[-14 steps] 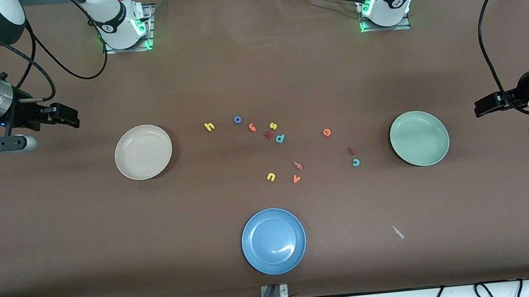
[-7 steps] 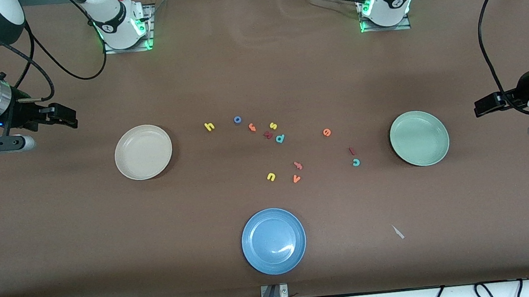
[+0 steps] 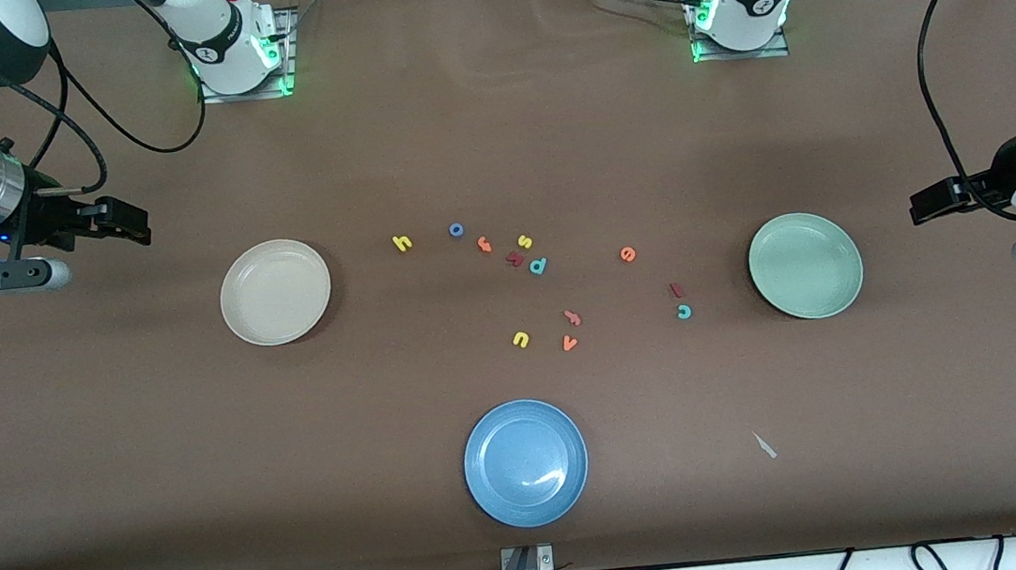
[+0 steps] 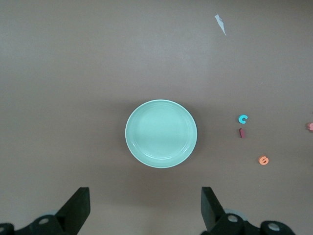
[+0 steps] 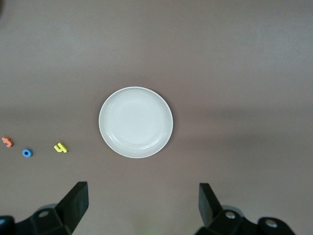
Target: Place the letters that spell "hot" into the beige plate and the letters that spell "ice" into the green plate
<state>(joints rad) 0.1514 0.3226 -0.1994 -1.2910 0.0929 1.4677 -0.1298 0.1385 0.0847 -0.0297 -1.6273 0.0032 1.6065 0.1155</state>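
Brown desk (image 3: 492, 135) seen from above, with both arms held up at its ends. The right end effector (image 3: 129, 223) hangs over bare desk near the right arm's end, its fingers (image 5: 73, 203) spread wide and holding nothing; the left end effector (image 3: 929, 203) hangs over bare desk at the left arm's end, its fingers (image 4: 210, 208) likewise parted and empty.

The beige plate (image 3: 276, 292) lies toward the right arm's end and holds no letters; the green plate (image 3: 805, 265) lies toward the left arm's end, also bare inside. A blue plate (image 3: 526, 462) sits nearest the front camera, between the two.

All letters lie loose on the desk between the beige and green plates. The yellow h (image 3: 403, 243), blue o (image 3: 456, 229) and orange t (image 3: 484, 244) form a short row — the h closest to the beige plate. The orange e (image 3: 627, 255), dark red i (image 3: 676, 290) and teal c (image 3: 683, 311) lie closer to the green plate, the i and c just beside each other.

Other letters: a yellow s (image 3: 524, 242), a dark red x-like letter (image 3: 515, 259) and a teal p (image 3: 538, 267) clustered beside the t; a yellow u (image 3: 520, 339), a salmon-pink letter (image 3: 573, 318) and an orange v (image 3: 569, 344) nearer the blue plate.
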